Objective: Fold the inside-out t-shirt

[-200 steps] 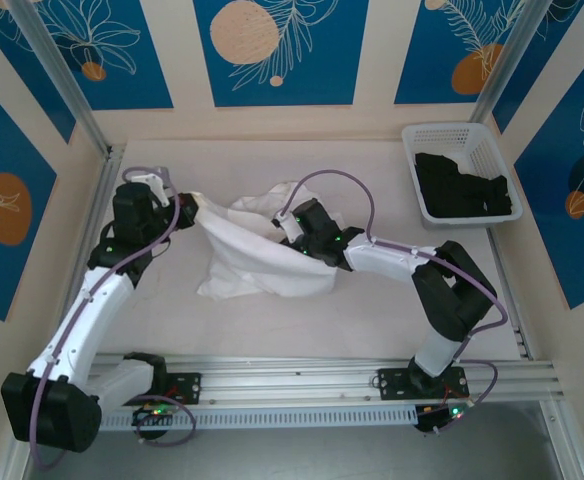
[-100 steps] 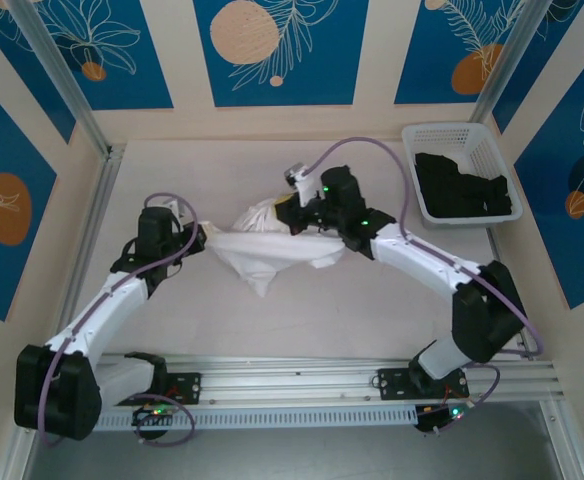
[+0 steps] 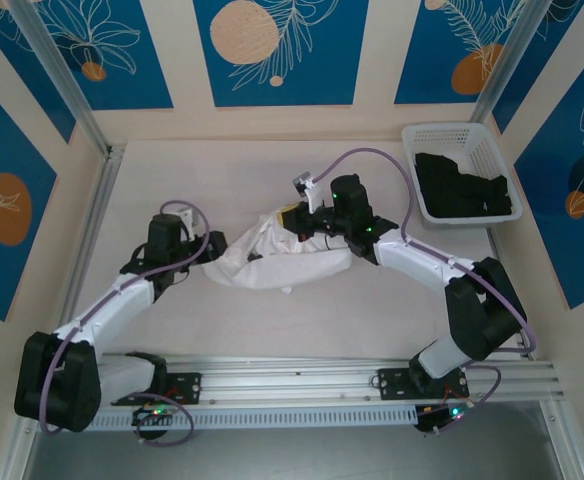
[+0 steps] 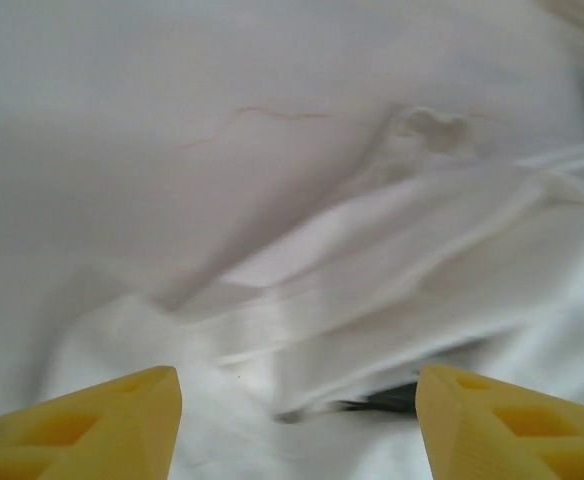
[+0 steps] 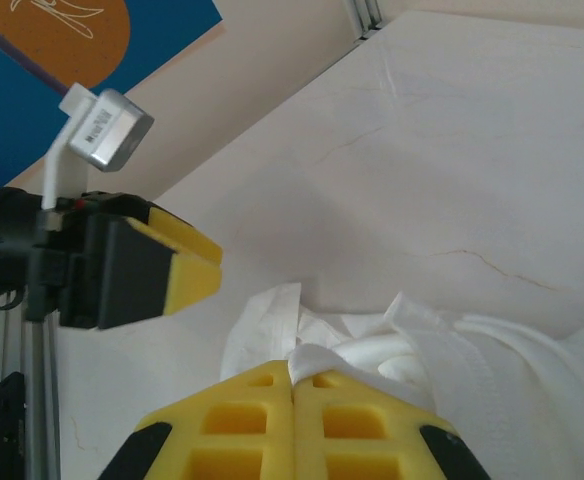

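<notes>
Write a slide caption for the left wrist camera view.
Left gripper open over the rumpled white t-shirt lying on the table.

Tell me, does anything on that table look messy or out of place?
Yes: the white t-shirt lies bunched and wrinkled in the middle of the table rather than flat, one edge pinched in the right end effector. The left end effector hangs open over it. Nothing looks spilled or torn.

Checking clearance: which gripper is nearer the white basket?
Right. The right gripper, pinching the t-shirt, is mid-table left of the basket; the left gripper is farther left.
</notes>
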Controlling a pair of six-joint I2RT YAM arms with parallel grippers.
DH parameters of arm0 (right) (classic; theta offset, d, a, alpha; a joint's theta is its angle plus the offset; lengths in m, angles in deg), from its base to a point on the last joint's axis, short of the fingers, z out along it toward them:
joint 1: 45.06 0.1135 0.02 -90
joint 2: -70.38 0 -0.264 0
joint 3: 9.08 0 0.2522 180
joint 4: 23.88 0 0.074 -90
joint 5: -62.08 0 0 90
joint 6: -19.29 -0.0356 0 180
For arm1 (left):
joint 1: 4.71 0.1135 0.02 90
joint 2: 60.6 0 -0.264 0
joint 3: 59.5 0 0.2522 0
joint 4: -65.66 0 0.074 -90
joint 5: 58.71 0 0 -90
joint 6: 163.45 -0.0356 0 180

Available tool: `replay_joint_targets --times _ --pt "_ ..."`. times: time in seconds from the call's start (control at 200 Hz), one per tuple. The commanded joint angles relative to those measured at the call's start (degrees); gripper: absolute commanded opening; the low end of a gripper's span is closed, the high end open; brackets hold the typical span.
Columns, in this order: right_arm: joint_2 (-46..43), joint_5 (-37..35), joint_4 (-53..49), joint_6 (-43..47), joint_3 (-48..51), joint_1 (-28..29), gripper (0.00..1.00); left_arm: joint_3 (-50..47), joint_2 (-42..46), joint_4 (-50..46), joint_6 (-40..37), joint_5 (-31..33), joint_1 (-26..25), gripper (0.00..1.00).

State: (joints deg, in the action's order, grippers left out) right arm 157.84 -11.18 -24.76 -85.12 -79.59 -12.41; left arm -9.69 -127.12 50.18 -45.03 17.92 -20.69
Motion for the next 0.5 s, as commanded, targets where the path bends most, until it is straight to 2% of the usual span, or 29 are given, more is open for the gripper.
replay_joint_targets --times 0.0,0.09,0.165,0.275,0.365,0.495 --pt "0.2 0.9 2.3 0.0 0.5 0.0 0.0 4.1 -2.4 4.7 -3.9 -9.4 -5.0 0.66" --pt "0.0 0.8 2.1 0.1 0.4 -0.1 0.0 7.2 -6.1 4.4 -6.5 -9.1 -9.5 0.68" --pt "-0.4 0.7 1.6 0.1 0.4 -0.1 0.0 9.7 -9.9 3.7 -7.1 -8.0 -10.9 0.67" --pt "-1.4 0.4 1.1 0.4 0.5 -0.2 0.0 12.7 -15.7 3.3 -7.1 -5.5 -10.9 0.57" --pt "-2.9 -0.4 0.6 0.7 1.1 -0.3 0.0 15.2 -19.9 2.7 -6.9 -3.0 -10.5 0.41" --pt "-7.6 -1.6 -0.8 2.1 2.6 -1.6 0.0 15.6 -22.1 5.0 -3.4 -3.6 -7.5 0.02"
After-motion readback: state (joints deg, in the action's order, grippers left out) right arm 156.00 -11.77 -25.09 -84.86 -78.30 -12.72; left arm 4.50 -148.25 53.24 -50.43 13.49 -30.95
